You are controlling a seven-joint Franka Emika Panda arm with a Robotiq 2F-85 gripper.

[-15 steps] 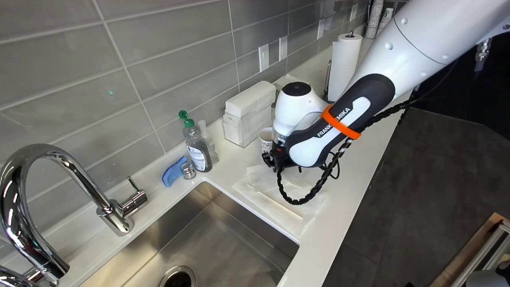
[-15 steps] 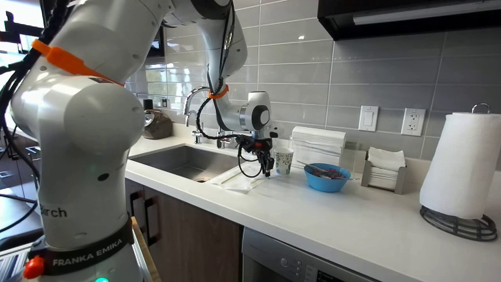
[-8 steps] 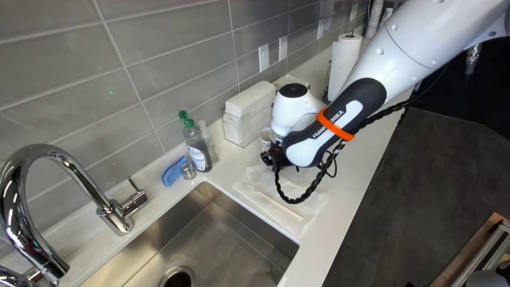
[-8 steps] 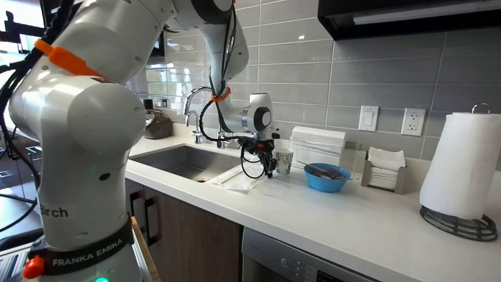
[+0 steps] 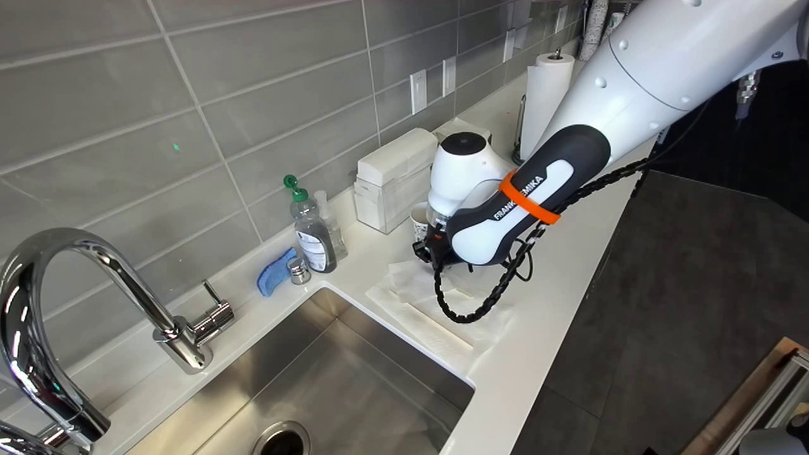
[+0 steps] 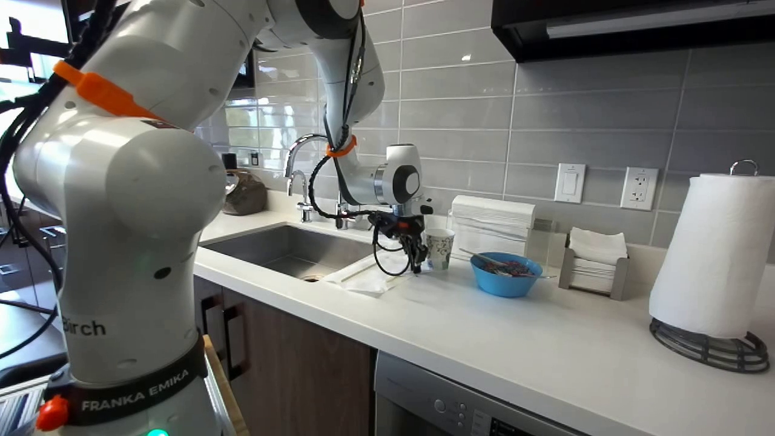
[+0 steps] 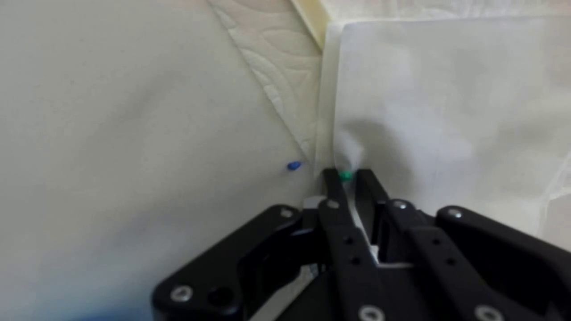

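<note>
My gripper (image 7: 349,177) points down at the counter, its fingertips nearly together on a small green bead (image 7: 345,175). The edge of a white napkin (image 7: 446,98) is puckered at the fingertips and may be pinched too. A small blue bead (image 7: 294,166) lies just left of the fingers. A pale stick (image 7: 312,18) lies on an embossed paper towel (image 7: 285,58); the stick also shows in an exterior view (image 5: 439,325). In both exterior views the gripper (image 6: 416,269) is low beside a patterned paper cup (image 6: 439,248). A blue bowl (image 6: 502,281) with small reddish pieces and a utensil stands beyond the cup.
The sink (image 5: 354,379) with its faucet (image 5: 63,253) adjoins the papers. A soap bottle (image 5: 314,237) and blue sponge (image 5: 276,272) stand by the wall. A stack of paper towels (image 6: 493,221), a napkin holder (image 6: 593,263) and a paper roll (image 6: 711,260) line the back.
The arm and gripper have shifted slightly toward the sink in an exterior view. The napkin, paper towel and stick have slid a little the same way.
</note>
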